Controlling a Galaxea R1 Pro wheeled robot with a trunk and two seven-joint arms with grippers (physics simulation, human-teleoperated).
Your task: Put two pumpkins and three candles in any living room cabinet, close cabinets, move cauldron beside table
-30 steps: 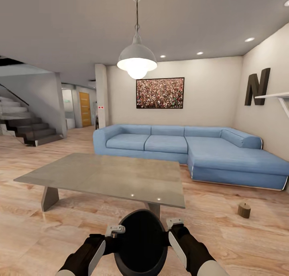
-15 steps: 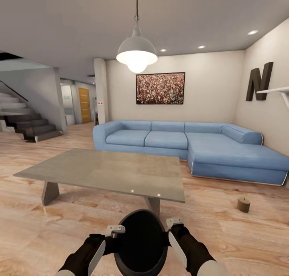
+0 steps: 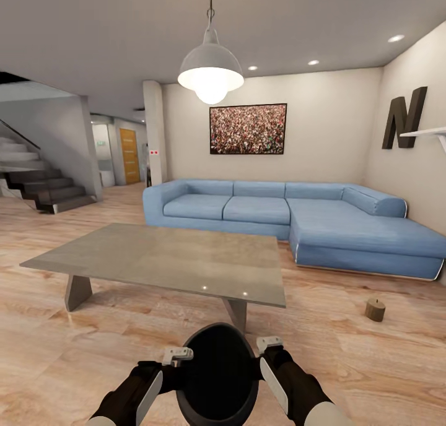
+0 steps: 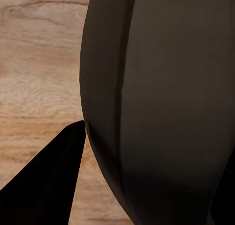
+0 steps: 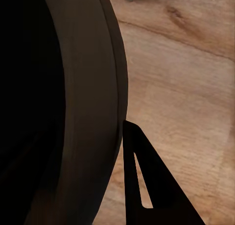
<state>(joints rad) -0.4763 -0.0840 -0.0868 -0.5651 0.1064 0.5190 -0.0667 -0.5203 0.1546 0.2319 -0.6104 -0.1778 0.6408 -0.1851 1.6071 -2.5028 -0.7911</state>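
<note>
Head view: the black cauldron sits low and centre, held up between both arms, its open mouth facing the camera. Left pincer presses the cauldron's left flank; right pincer presses the right flank. Each pincer bears on the vessel from its own side, so the two carry it as a clamp between them. Whether either pincer's own jaws are wide or narrow cannot be told from these views.

Left wrist view: the cauldron's dark rounded wall is very close, with one dark fingertip touching its lower curve, wood floor behind.

Right wrist view: the cauldron's rim and dark interior, with one fingertip against the outer wall, over wood floor.

Just ahead of the cauldron stands a low grey coffee table on angled legs, its top bare. Beyond it, a blue corner sofa stands against the far wall, under a framed picture. A pendant lamp hangs lit above the coffee table. A small brownish cylinder stands on the floor to the right, well apart from the coffee table. Stairs are at far left.
</note>
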